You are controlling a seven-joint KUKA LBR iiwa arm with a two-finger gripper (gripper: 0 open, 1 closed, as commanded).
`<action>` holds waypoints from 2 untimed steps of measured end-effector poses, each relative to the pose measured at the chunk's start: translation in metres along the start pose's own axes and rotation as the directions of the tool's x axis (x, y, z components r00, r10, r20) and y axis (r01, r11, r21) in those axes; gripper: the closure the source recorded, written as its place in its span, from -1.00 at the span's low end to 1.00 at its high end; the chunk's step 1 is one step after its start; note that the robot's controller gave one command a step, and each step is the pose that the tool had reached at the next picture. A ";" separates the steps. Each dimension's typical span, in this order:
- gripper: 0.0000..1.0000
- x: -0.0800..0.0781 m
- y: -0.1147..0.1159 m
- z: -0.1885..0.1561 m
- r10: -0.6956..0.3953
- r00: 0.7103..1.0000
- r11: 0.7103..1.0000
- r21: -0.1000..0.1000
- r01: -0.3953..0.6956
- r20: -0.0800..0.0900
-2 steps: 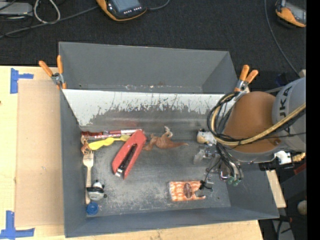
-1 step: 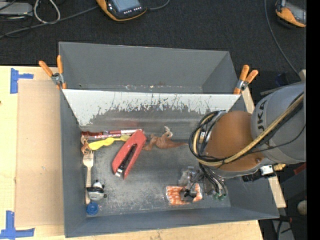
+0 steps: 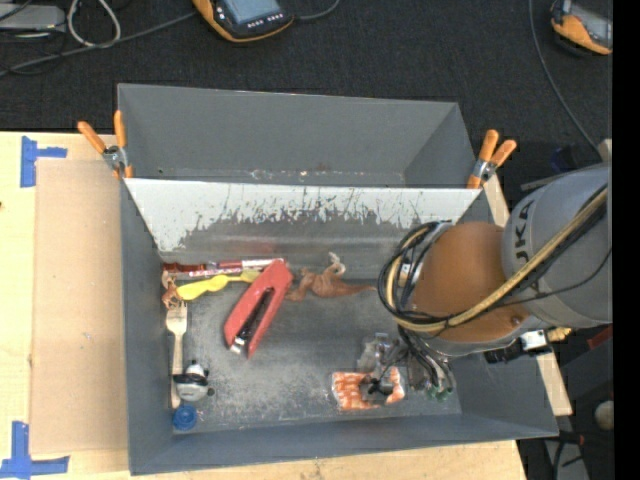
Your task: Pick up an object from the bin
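Observation:
My gripper [image 3: 383,372] is low in the bin's front right corner, under the arm's orange cover. Directly below it, touching or nearly touching, lies a small orange-and-white patterned thing [image 3: 356,392] on the floor near the front wall. Whether that thing sits inside the gripper I cannot make out. A brown, knotted, figure-like thing [image 3: 324,283] lies further back, left of the gripper. A red stapler [image 3: 258,306] rests tilted in the middle of the floor.
Along the left wall lie a yellow thing [image 3: 205,286], a thin red-brown stick [image 3: 215,266], a wooden fork [image 3: 177,336] and a blue cap [image 3: 183,418]. The arm and its cables cover the right side of the bin.

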State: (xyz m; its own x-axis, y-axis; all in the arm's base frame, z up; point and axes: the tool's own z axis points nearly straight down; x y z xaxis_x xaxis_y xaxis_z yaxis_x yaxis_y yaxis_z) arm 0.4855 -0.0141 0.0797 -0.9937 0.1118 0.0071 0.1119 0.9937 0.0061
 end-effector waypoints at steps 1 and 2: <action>1.00 0.005 0.009 -0.050 -0.134 0.991 0.991 0.000 0.134 -0.003; 1.00 0.010 0.005 -0.139 -0.082 0.997 0.997 0.000 0.082 -0.010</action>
